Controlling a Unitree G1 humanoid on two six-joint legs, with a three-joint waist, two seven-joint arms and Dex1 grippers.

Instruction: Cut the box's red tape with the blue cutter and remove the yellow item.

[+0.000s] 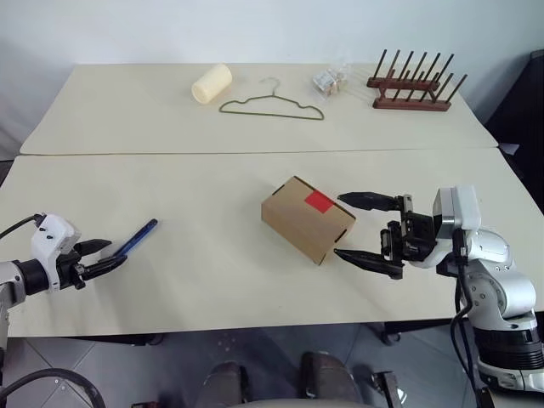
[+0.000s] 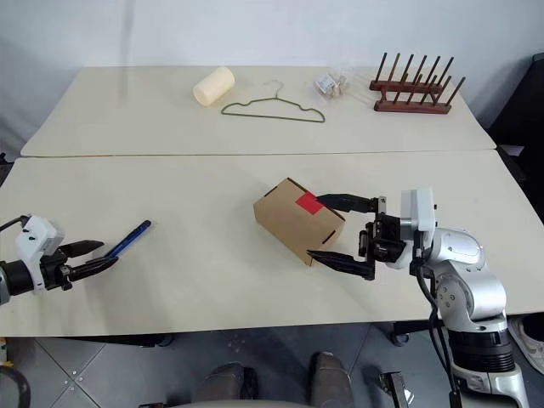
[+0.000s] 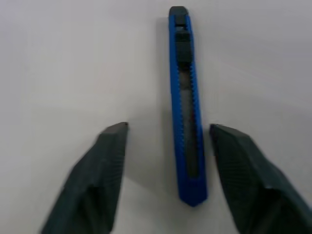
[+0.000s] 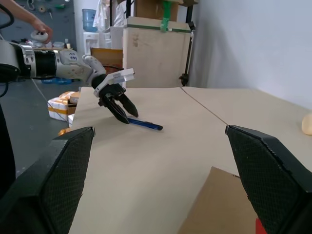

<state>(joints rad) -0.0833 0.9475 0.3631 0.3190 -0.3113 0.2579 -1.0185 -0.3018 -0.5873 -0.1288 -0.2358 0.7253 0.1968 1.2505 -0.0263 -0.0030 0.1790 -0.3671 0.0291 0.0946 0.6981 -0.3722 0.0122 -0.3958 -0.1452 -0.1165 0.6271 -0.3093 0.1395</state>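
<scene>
A: The cutter (image 3: 187, 105) lay flat on the near table (image 1: 212, 289), far over on the left, well apart from the box (image 1: 307, 219). How was the left gripper (image 1: 104, 257) set on it?

B: Its fingers (image 3: 109, 175) straddled the near end of the cutter, part-way apart and not touching the blue body. One finger sat much closer to it than the other, so the grip looked off-centre.

A: What would have made the pick-up clean?

B: I judged it should shift sideways so the cutter sat midway, go low enough for the pads to meet its thin sides, then close squarely. A lopsided close could have spun or skidded it across the smooth top.

A: And the right gripper (image 1: 371, 231)?

B: Spread wide at the box's right end, one finger on the far side and one on the near, seemingly not pressing. The red tape (image 1: 319, 201) faced up on the lid, still whole. Bracing the box there before cutting seemed sensible.
</scene>
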